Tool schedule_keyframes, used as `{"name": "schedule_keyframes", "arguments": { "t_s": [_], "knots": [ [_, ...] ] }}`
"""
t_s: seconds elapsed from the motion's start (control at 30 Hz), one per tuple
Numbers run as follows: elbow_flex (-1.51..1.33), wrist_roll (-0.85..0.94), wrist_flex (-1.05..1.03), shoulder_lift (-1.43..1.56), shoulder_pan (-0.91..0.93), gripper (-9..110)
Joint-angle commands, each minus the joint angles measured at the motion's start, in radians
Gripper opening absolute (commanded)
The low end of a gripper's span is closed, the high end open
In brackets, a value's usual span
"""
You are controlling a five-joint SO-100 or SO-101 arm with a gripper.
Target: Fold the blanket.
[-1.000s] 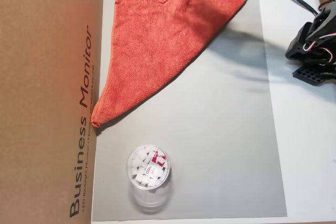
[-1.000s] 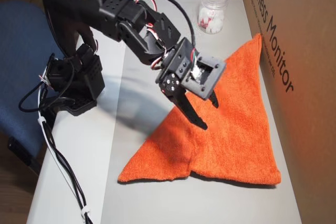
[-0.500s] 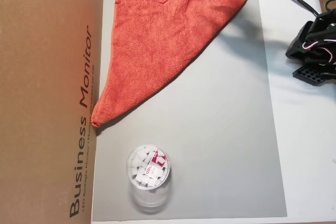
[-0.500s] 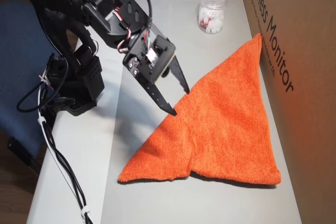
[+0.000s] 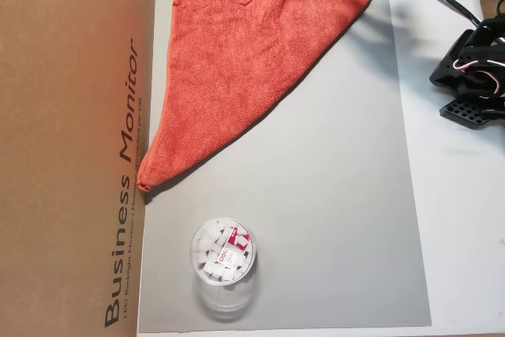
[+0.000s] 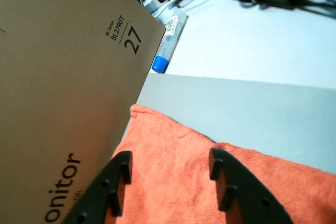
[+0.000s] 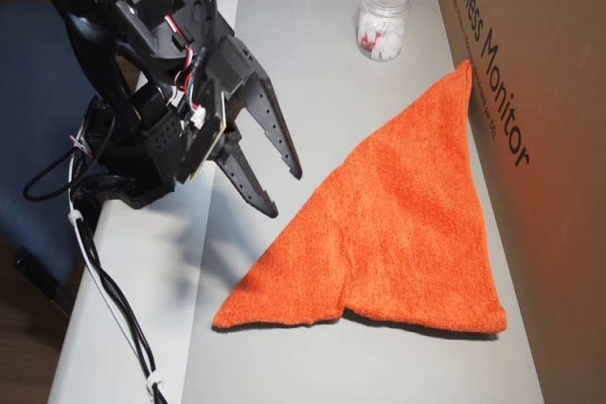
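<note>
The blanket [image 5: 237, 69] is an orange-red terry cloth lying flat as a folded triangle on the grey mat, one long side against the cardboard box. In an overhead view the blanket [image 7: 398, 224] lies to the right of my gripper [image 7: 282, 191], which hangs open and empty above the mat, just off the cloth's left edge. The wrist view looks between the two black fingers [image 6: 231, 192] of the gripper [image 6: 170, 157] onto the blanket [image 6: 283, 182] and its corner by the box.
A tall brown cardboard box [image 7: 530, 92] walls one side of the grey mat [image 5: 339, 219]. A clear plastic tub [image 5: 223, 262] of white pieces stands on the mat beyond the blanket's tip. The arm's base [image 7: 133, 158] and cables sit on the white table. A blue-capped tube [image 6: 168, 40] lies behind the mat.
My gripper has drawn back off the blanket toward the arm's base, staying open with nothing in it. The blanket keeps its triangle shape and place.
</note>
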State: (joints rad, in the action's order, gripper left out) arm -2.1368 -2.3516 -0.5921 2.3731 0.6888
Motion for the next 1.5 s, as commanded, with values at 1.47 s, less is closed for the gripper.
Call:
{"name": "schedule_keyframes", "arguments": {
  "t_s": [1.47],
  "knots": [
    [-0.627,-0.353,-0.147,0.321,0.233,15]
  ]
}}
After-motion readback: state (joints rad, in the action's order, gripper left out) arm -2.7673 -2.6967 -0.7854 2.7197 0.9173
